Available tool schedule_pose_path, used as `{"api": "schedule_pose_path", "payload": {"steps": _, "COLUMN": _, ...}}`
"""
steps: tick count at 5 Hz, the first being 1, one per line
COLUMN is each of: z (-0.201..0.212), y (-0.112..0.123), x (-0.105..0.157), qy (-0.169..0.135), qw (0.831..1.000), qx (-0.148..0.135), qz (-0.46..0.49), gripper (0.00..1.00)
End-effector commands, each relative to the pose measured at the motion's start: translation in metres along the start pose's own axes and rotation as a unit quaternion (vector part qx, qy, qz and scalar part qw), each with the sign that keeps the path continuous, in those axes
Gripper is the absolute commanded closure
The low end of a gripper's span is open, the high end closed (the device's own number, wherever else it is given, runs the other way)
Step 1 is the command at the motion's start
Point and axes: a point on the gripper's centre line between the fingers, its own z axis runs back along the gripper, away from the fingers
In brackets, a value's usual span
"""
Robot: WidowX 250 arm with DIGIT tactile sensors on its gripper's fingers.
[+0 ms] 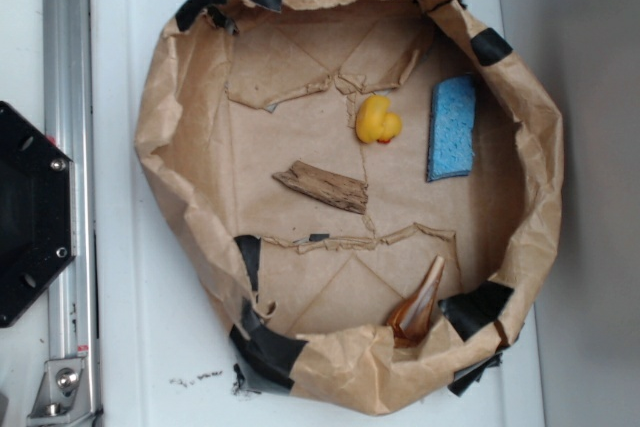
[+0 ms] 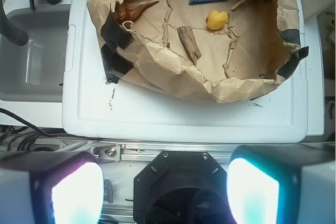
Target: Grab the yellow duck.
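At the bottom edge of the wrist view, the gripper [image 2: 165, 187] shows its two fingers [image 2: 76, 190] as pale, glowing pads set wide apart, with nothing between them but the black base mount [image 2: 181, 182] far below: released and empty. The exterior view does not show the gripper at all, so height above the work surface can only be judged loosely; it looks high and well back.

Outward from the fingers comes a metal rail [image 2: 121, 150], then the bare near part of the white tray [image 2: 173, 116], then the crumpled near wall of the brown paper basin [image 2: 220, 90] patched with black tape.

The yellow duck [image 2: 217, 20] lies beyond that wall, on the basin floor, well apart from the fingers: straight ahead in the wrist view and a little toward its right side. In the exterior view the yellow duck [image 1: 377, 120] sits in the upper middle of the basin, just beside the blue sponge [image 1: 452, 128] but not touching it, with the wood chip [image 1: 322, 187] near on its other side. The amber cone-shaped piece [image 1: 416, 307] leans against the lower rim, well apart.

My reading: the coming move must carry the fingers forward over the paper wall, then down. The duck is rounded, with no strong long axis, so finger orientation matters little; the sponge's closeness is the main risk.
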Motion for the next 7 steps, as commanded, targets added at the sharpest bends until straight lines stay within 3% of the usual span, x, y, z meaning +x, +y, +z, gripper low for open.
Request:
{"api": "schedule_pose_path", "payload": {"steps": 1, "z": 0.0, "y": 0.0, "x": 0.0, "qy": 0.0, "qw": 1.0, "qx": 0.0, "qz": 0.0, "gripper": 0.0}}
{"api": "schedule_pose_path", "payload": {"steps": 2, "z": -0.007, "y": 0.01, "x": 0.047, "qy": 0.004, "qw": 0.996, "qx": 0.018, "qz": 0.091, "gripper": 0.0}}
{"api": "schedule_pose_path", "payload": {"steps": 3, "z": -0.018, "y": 0.023, "x": 0.068, "qy": -0.041, "qw": 0.976, "qx": 0.032, "qz": 0.213, "gripper": 0.0}}
{"api": "schedule_pose_path", "payload": {"steps": 4, "z": -0.049, "y": 0.041, "x": 0.077, "qy": -0.066, "qw": 0.941, "qx": 0.04, "qz": 0.329, "gripper": 0.0}}
{"api": "schedule_pose_path", "payload": {"steps": 6, "z": -0.113, "y": 0.069, "x": 0.109, "qy": -0.05, "qw": 0.922, "qx": 0.09, "qz": 0.373, "gripper": 0.0}}
{"api": "schedule_pose_path", "payload": {"steps": 7, "z": -0.138, "y": 0.086, "x": 0.125, "qy": -0.036, "qw": 0.924, "qx": 0.101, "qz": 0.367, "gripper": 0.0}}
